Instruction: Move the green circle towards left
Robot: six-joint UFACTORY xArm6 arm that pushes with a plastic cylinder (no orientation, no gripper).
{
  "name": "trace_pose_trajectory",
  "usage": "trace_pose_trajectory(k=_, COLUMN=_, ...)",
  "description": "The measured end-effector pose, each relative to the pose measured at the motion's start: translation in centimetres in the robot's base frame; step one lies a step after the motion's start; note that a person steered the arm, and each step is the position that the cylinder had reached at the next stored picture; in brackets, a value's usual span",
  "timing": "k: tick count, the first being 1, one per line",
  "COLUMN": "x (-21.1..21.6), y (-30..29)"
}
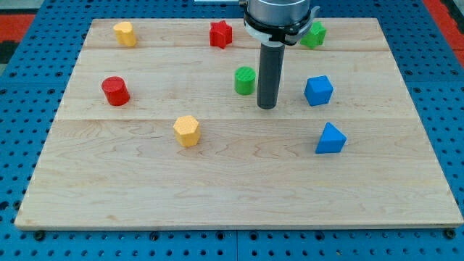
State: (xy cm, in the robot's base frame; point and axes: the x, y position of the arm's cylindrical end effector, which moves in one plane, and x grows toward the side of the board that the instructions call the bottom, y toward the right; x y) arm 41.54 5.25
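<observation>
The green circle [245,80], a short green cylinder, stands on the wooden board [232,181] a little above its middle. My tip [267,107] rests on the board just to the right of the green circle and slightly below it, a small gap apart. The rod rises straight up from the tip to the arm's head at the view's top.
A red star [221,34] and a green star [314,34] lie near the top edge, a yellow block [125,33] at top left. A red cylinder [115,90] is at left, a yellow hexagon [187,130] below centre, a blue cube [318,90] and blue triangle [330,138] at right.
</observation>
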Motion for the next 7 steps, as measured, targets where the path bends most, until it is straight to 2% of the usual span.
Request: trace_pose_trajectory(k=7, x=0.02, y=-1.31)
